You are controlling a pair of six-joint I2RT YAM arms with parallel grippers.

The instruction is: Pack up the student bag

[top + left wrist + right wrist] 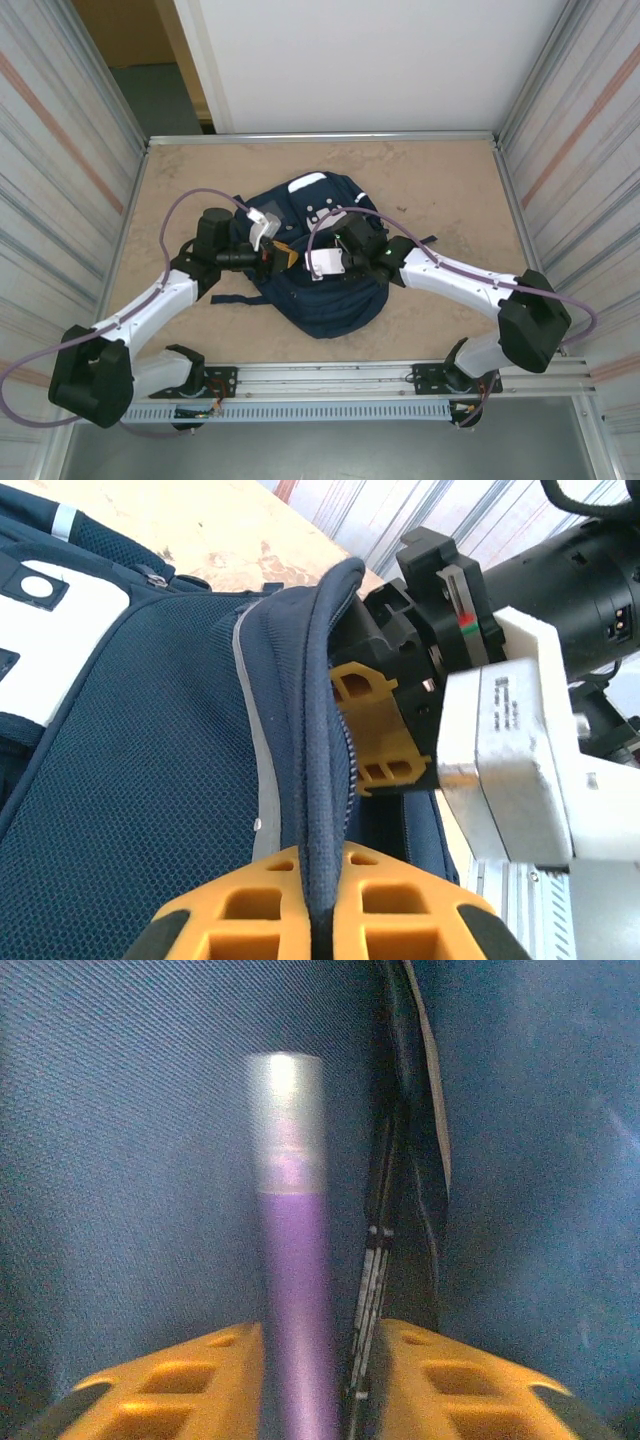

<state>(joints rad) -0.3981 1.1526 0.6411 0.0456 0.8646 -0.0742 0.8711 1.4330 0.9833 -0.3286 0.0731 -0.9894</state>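
Observation:
The navy student bag (330, 300) lies in the middle of the table, its white patches (60, 630) facing up. My left gripper (272, 256) is shut on the bag's zippered opening rim (322, 730), which runs straight between its yellow fingers (250, 900) and is lifted. My right gripper (340, 245) reaches into that opening; one of its yellow fingers (378, 730) shows just behind the rim. Inside the bag, the right gripper (315, 1360) is open around a purple pen with a silver end (290, 1250). A thin black and white strip (375, 1270) lies beside the pen. Blue lining (130, 1160) surrounds them.
The tan table (440, 190) is boxed in by corrugated metal walls (60, 170) on both sides and a white panel (360, 60) at the back. A metal rail (400, 375) carries the arm bases at the near edge. Purple cables (190, 205) loop above both arms.

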